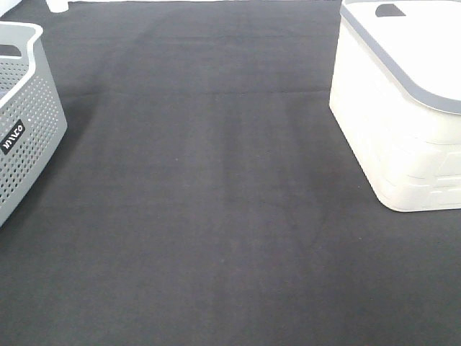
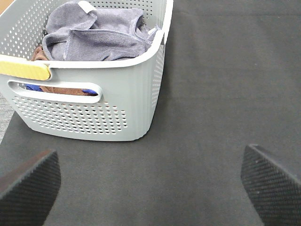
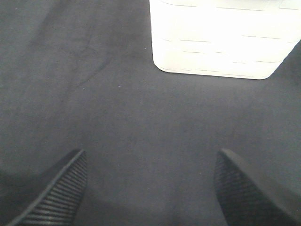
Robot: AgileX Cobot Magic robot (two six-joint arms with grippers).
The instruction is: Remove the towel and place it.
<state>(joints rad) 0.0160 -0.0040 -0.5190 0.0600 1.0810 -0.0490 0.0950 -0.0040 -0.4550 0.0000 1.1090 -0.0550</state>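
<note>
The towel point(image 2: 96, 35), greyish-lavender with a small white tag, lies crumpled inside the grey perforated basket point(image 2: 127, 108) in the left wrist view. The same basket point(image 1: 25, 122) stands at the left edge of the exterior high view, its inside hidden there. My left gripper point(image 2: 150, 186) is open and empty above the dark mat, short of the basket. My right gripper point(image 3: 150, 188) is open and empty above the mat, short of the white basket point(image 3: 221, 37). Neither gripper shows in the exterior high view.
A white basket with a grey rim point(image 1: 403, 108) stands at the right of the dark mat point(image 1: 216, 202). In the grey basket, a brown cloth point(image 2: 61, 88) and something blue lie under the towel. A yellow strip point(image 2: 23, 69) sits on its rim.
</note>
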